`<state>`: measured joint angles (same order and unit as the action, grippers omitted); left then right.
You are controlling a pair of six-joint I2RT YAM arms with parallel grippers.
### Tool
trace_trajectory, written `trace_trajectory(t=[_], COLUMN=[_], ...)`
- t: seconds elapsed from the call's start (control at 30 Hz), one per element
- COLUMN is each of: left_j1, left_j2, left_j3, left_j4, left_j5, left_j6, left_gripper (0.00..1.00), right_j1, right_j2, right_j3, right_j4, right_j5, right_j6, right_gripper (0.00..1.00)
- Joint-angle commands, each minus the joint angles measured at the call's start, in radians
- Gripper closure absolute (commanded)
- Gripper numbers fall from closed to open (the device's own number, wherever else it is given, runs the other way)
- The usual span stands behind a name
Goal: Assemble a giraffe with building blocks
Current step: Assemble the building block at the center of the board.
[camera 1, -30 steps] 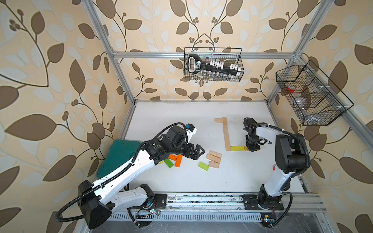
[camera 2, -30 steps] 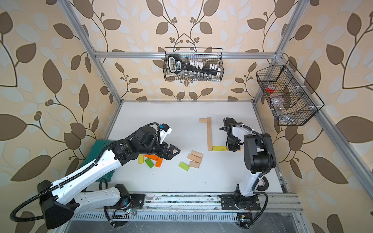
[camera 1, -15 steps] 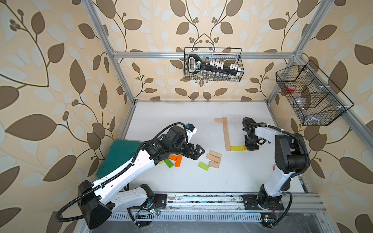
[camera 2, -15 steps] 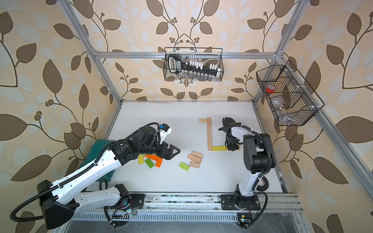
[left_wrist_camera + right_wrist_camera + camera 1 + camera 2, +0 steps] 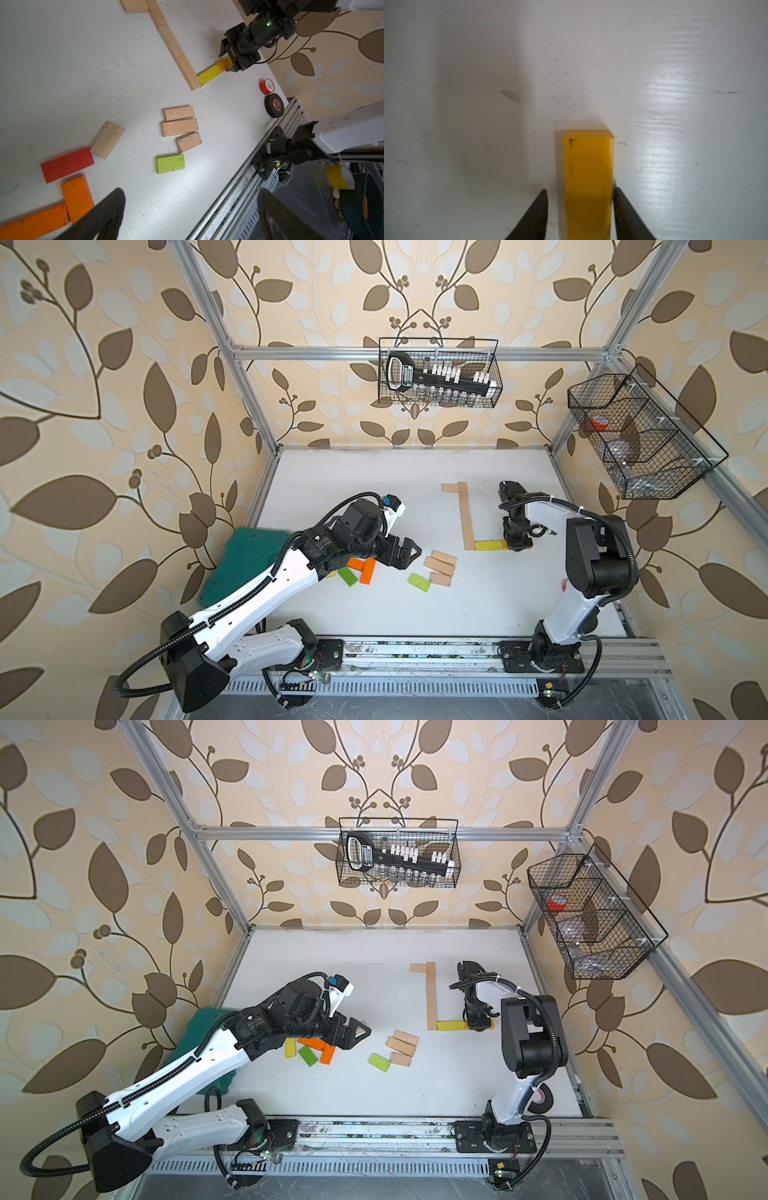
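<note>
While right end effector [image 5: 580,189] points down, parted astride amber block [image 5: 588,162], left end effector [image 5: 191,193] gapes, outstretched.

Both top views look steeply down from high above the front rail [image 5: 415,649], taking in the whole white table [image 5: 365,485], the walls and both arms almost identically. The left wrist camera hangs low over the table, looking obliquely across the loose planks [image 5: 179,127] to the right gripper [image 5: 227,60], most of which the top views also show. The right wrist camera sits very near the tabletop, facing down onto the amber block [image 5: 588,166].
</note>
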<state>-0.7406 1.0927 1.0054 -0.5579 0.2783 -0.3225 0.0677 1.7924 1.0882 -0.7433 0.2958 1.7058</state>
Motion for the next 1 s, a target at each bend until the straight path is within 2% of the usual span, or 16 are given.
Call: trace_trajectory(t=[0.0, 0.27, 0.43, 0.63, 0.77, 0.87, 0.97], left_j1=[-0.007, -0.007, -0.007, -0.007, -0.007, -0.007, -0.006], left_j2=[-0.028, -0.052, -0.074, -0.112, -0.151, -0.191, -0.236], left_j3=[-0.001, 0.006, 0.006, 0.004, -0.011, -0.029, -0.031], left_j4=[-0.009, -0.024, -0.039, -0.076, -0.107, -0.126, -0.161], left_j5=[-0.014, -0.025, -0.033, -0.062, -0.092, -0.114, -0.143], left_j6=[0.011, -0.002, -0.018, -0.032, -0.044, -0.07, -0.105], left_gripper=[0.01, 0.01, 0.01, 0.01, 0.01, 0.01, 0.01], right_j1=[0.005, 0.004, 0.005, 0.026, 0.16, 0.338, 0.529], right_j2=[-0.009, -0.093, -0.18, -0.297, -0.367, -0.4, -0.448], right_j3=[-0.012, 0.004, 0.025, 0.098, 0.136, 0.135, 0.078], right_j4=[-0.025, -0.076, -0.129, -0.218, -0.247, -0.247, -0.132], right_j5=[-0.058, -0.028, -0.004, 0.061, 0.201, 0.287, 0.29], right_j6=[0.175, 0.151, 0.109, -0.092, -0.298, -0.438, -0.664], right_gripper=[0.45, 0.31, 0.28, 0.28, 0.29, 0.31, 0.33])
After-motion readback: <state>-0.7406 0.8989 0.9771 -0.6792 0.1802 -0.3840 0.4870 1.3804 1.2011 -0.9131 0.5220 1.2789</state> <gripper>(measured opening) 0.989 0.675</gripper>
